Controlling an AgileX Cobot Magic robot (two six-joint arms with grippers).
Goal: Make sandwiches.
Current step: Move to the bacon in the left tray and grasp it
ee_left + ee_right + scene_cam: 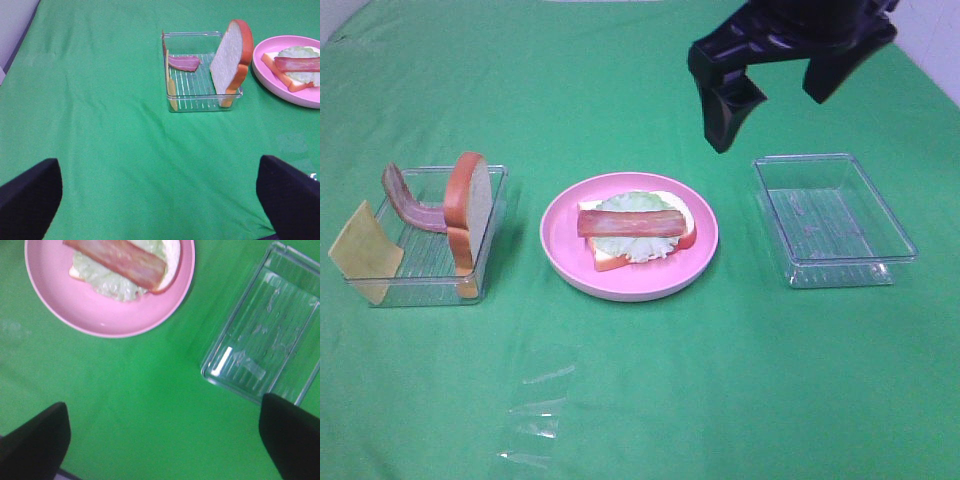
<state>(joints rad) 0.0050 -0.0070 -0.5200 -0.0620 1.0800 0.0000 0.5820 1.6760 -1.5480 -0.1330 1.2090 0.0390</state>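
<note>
A half-built sandwich [635,232] lies on the round pink plate [565,250]: a bread slice, pale green lettuce and a bacon strip [631,222] on top. It also shows in the left wrist view [295,70] and the right wrist view [120,262]. The left clear tray [420,290] holds an upright bread slice [468,205], a curled bacon strip [408,200] and a yellow cheese square [362,252] leaning at its left end. My right gripper [772,120] hangs open and empty, high above the cloth between the plate and the right tray. My left gripper [160,210] is open and empty, well short of the left tray [200,102].
An empty clear tray [835,215] stands right of the plate and shows in the right wrist view [265,330]. Green cloth covers the table. A faint clear film patch [535,415] lies at the front, left of the middle.
</note>
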